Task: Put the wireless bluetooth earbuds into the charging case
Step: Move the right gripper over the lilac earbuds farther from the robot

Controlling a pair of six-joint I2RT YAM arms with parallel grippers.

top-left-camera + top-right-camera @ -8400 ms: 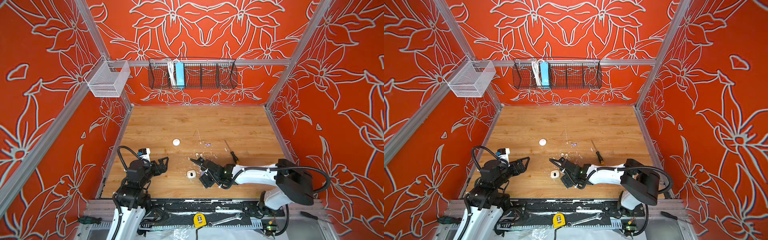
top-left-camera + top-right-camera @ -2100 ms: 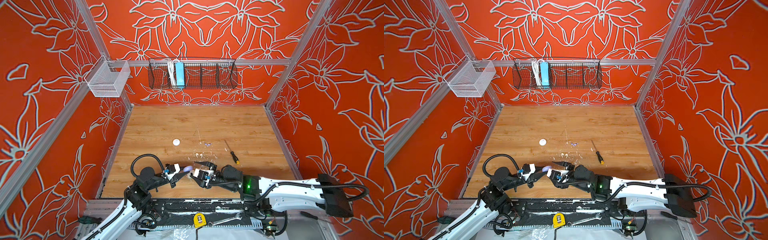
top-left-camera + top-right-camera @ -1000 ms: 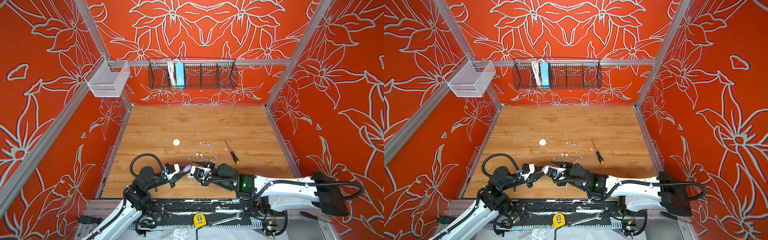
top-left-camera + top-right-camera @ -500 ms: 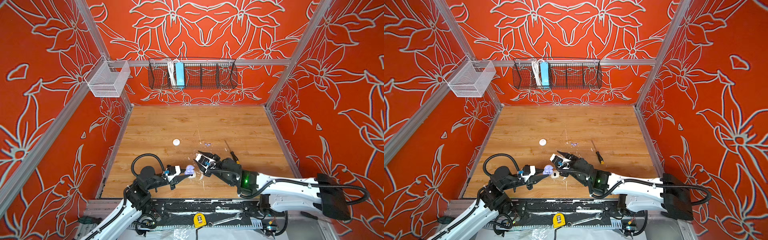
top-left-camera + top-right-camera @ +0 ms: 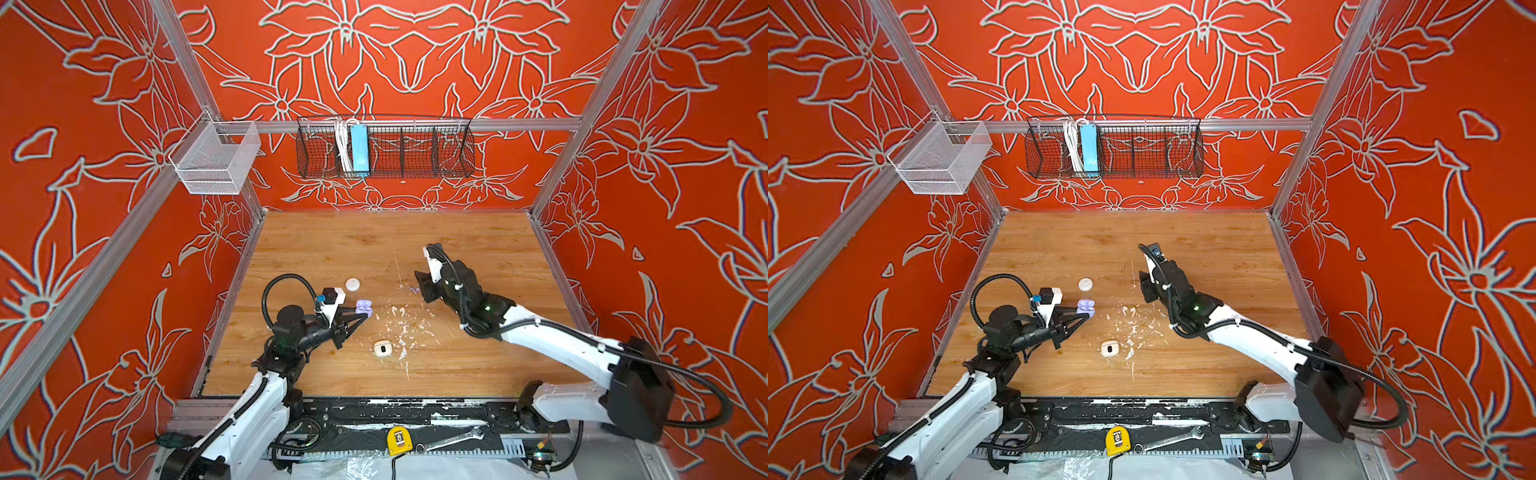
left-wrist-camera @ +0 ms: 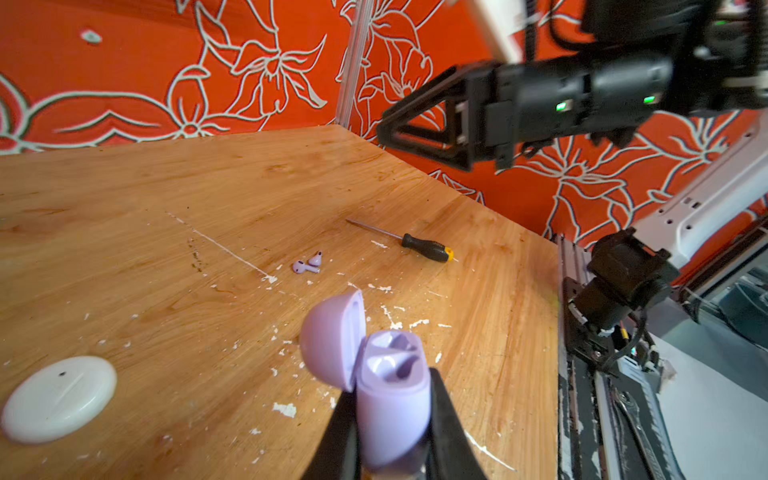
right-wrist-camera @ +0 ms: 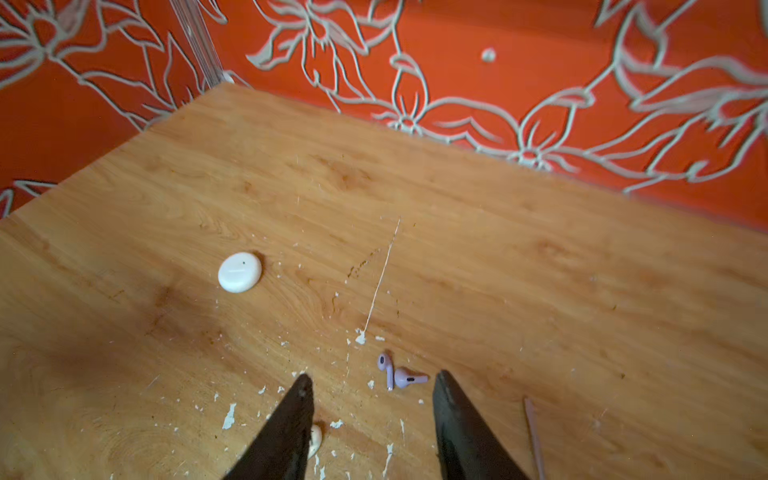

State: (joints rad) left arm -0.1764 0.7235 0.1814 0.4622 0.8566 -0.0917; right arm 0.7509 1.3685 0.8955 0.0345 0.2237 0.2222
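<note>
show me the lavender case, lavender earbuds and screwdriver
lavender case [image 6: 392, 409], left wrist view, its lower body
lavender earbuds [image 7: 403, 378], right wrist view, one bud's head
screwdriver [image 6: 422, 245], left wrist view, its black handle

**No writing to read**

No letter, number or brand is showing clearly enough to read. The yellow tape measure [image 5: 399, 439] is carrying a dark mark, too small to tell. The lavender charging case [image 6: 392, 399] is showing only plain plastic.

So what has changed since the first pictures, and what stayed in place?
The left gripper came in and took hold of the open purple case. The right gripper moved off to the far side and hangs open above the purple earbuds. The white case and the cream case stayed put.
</note>
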